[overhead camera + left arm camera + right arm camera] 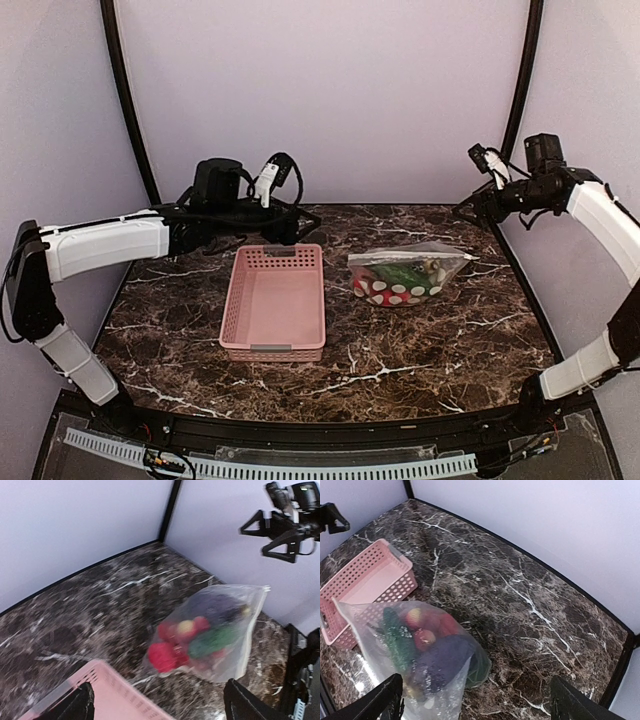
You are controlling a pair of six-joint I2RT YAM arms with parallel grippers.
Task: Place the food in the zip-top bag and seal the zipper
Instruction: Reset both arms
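Note:
The zip-top bag (405, 275) lies on the marble table to the right of the pink basket, with the food inside it: red fruits (167, 655), green pieces (212, 640) and the dark purple eggplant (442, 662). The zipper (252, 622) runs along the bag's edge; I cannot tell whether it is pressed shut. My left gripper (300, 222) is open and empty, raised behind the basket. My right gripper (466, 211) is open and empty, raised at the back right above the bag. The bag also shows in the right wrist view (375, 630).
The pink slatted basket (272, 300) stands empty at the table's middle left and also shows in the wrist views (107, 690) (365, 580). Pale walls and black frame posts close in the back and sides.

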